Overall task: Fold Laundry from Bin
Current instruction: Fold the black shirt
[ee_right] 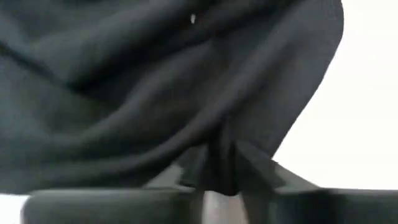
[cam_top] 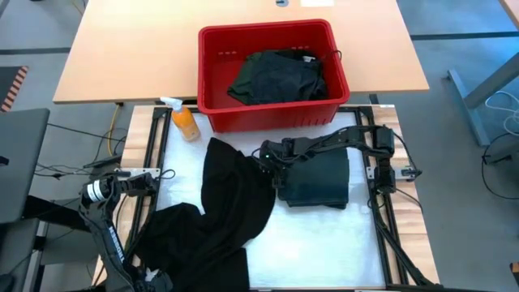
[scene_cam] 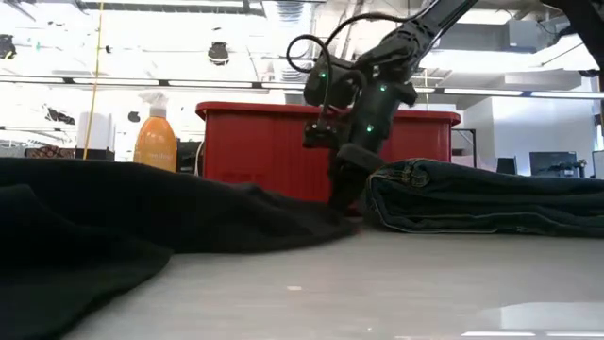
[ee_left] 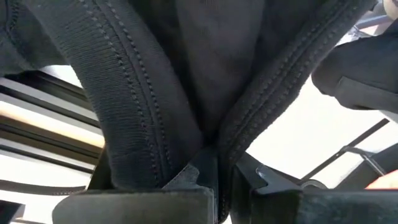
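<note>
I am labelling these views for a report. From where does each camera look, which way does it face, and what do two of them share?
High: above the table, facing down; black cloth, bin, folded cloth, both arms.
Low: at tabletop height, facing level across; right arm descends beside the bin.
Left wrist: on the left arm, facing past its fingers, shut on black cloth.
Right wrist: on the right arm; fingers pinch black cloth.
Shared: high and low both show the spray bottle.
</note>
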Available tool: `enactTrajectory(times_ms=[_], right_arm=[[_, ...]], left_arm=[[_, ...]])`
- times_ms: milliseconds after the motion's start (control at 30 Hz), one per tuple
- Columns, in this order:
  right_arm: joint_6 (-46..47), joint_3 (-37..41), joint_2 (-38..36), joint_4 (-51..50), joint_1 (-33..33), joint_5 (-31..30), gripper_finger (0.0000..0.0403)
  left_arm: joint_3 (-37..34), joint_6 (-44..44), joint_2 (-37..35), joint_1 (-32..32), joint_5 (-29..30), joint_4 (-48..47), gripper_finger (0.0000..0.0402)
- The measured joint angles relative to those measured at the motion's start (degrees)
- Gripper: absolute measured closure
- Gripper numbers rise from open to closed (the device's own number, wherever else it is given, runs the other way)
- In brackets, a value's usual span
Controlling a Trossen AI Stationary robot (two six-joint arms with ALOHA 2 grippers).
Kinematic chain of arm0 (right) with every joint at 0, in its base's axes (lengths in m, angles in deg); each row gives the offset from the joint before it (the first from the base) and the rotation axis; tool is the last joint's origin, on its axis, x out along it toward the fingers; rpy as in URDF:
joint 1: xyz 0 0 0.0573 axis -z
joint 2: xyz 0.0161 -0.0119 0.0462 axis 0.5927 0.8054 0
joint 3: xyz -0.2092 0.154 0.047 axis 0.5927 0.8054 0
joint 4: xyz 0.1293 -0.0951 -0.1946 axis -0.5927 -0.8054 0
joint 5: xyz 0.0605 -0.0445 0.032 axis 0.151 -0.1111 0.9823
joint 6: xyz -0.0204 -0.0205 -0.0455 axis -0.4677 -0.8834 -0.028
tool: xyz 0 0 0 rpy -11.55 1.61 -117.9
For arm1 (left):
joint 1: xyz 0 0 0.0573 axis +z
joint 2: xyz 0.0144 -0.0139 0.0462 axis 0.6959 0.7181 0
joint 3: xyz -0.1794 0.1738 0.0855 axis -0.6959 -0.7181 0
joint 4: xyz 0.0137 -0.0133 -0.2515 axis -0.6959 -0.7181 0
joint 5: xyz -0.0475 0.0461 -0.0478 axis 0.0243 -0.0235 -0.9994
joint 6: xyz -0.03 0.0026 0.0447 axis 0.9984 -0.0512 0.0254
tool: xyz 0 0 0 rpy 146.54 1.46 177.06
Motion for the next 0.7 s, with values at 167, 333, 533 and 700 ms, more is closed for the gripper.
enactTrajectory(times_ms=[167, 333, 533, 700], right_arm=[[-1.58, -7.45, -4.40, -14.08, -1.01, -2.51, 0.0383], [0.25, -14.06, -13.59, -31.09, -3.92, -6.15, 0.0388], [19.97, -12.90, -26.88, -47.69, -7.71, -4.85, 0.0389], [36.51, -0.44, -36.89, -50.56, -16.63, -3.52, 0.0389]], left_arm=[[0.00, -1.86, 0.00, 0.00, 0.57, -2.63, 0.0401], [0.02, -2.40, 0.00, 0.49, 1.90, -3.37, 0.0401], [0.00, -2.23, 0.00, 0.72, 4.33, -3.84, 0.0401], [0.00, -1.51, 0.02, 0.71, 4.41, -3.71, 0.0401]])
